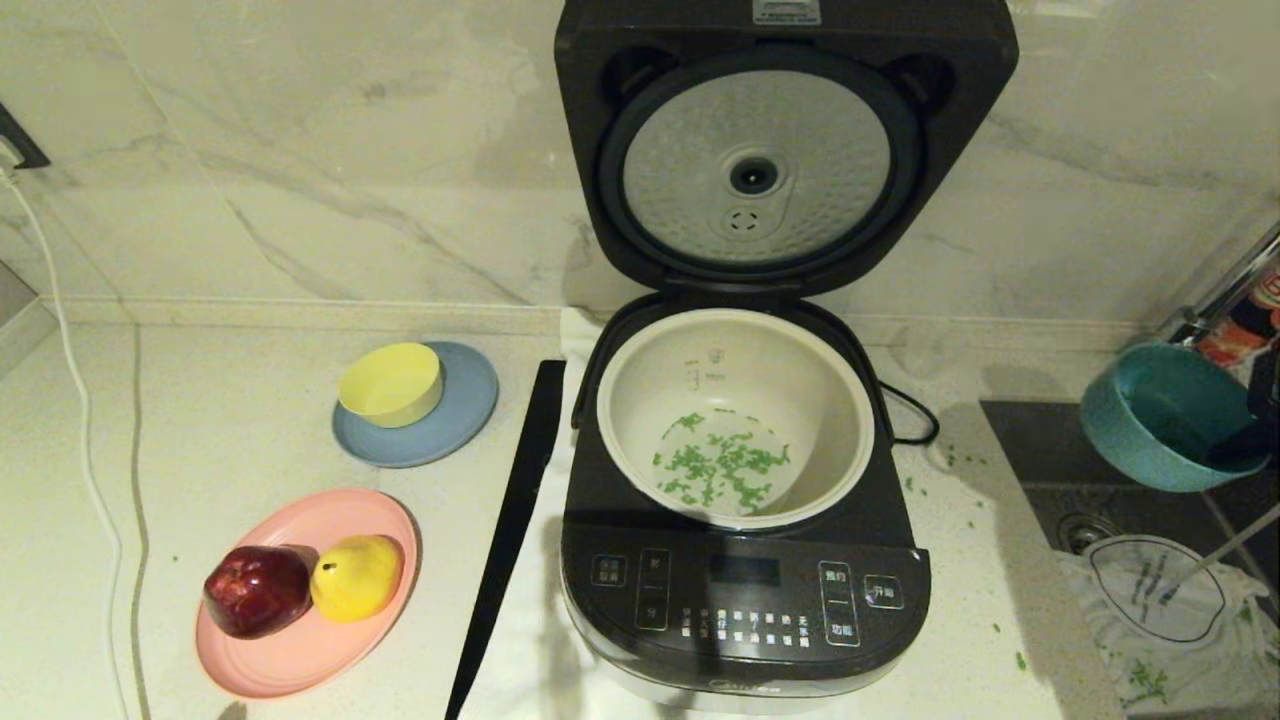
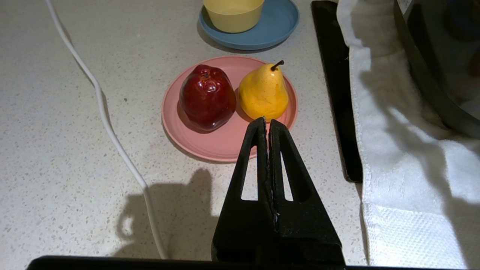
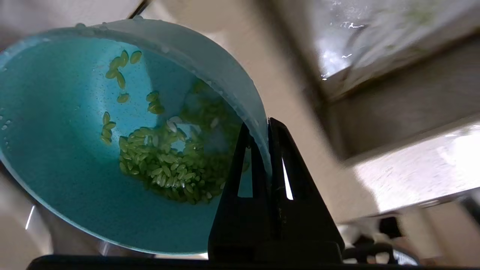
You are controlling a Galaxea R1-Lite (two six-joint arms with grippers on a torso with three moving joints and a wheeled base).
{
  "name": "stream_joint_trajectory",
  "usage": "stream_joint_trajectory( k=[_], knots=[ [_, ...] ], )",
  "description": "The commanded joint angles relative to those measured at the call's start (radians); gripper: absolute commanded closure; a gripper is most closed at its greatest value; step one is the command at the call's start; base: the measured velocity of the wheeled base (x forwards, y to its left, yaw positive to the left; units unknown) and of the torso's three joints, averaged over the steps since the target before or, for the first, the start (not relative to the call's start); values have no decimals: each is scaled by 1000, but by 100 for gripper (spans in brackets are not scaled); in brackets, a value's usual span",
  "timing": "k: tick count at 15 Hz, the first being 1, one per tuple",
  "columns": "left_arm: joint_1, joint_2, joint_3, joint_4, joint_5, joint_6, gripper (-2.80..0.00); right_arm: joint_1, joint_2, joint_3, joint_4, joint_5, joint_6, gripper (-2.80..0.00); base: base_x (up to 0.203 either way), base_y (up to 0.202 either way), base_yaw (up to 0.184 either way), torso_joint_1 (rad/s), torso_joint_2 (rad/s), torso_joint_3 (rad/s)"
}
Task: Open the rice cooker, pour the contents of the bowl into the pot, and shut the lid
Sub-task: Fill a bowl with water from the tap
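The dark grey rice cooker (image 1: 745, 590) stands in the middle of the counter with its lid (image 1: 785, 150) swung up, dimpled silver disc facing me. Some green contents (image 1: 722, 468) lie on the bottom of the white pot (image 1: 830, 420). At the far right the teal bowl (image 1: 1160, 415) hangs tilted over the sink, clear of the cooker. My right gripper (image 3: 263, 125) is shut on the bowl's rim (image 3: 240, 86). More green contents (image 3: 165, 161) cling inside the bowl. My left gripper (image 2: 267, 120) is shut and empty, low over the counter near the pink plate.
A yellow bowl (image 1: 392, 383) sits on a grey-blue plate (image 1: 465, 420). A pink plate (image 1: 290, 650) holds a red apple (image 1: 257, 590) and a yellow pear (image 1: 357, 577). A black strip (image 1: 512, 525) and white towel (image 2: 405, 157) lie beside the cooker. A white cable (image 1: 85, 440) runs at left; the sink (image 1: 1100, 500) holds a plastic bag (image 1: 1165, 610).
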Motion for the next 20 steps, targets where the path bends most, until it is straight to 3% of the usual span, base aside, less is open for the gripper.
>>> stream_joint_trajectory(
  k=[1,5,11,14,20],
  knots=[
    [0,-2,9,0,0,0,0,-162,64,60,-64,38,-2,0,0,0,0,0,0,0],
    [0,-2,9,0,0,1,0,-368,177,143,-225,88,-5,0,0,0,0,0,0,0],
    [0,-2,9,0,0,0,0,-567,347,161,-392,107,-4,0,0,0,0,0,0,0],
    [0,-2,9,0,0,-1,0,-606,414,145,-440,125,-5,0,0,0,0,0,0,0],
    [0,-2,9,0,0,1,0,-599,465,126,-520,128,7,0,0,0,0,0,0,0]
  ],
)
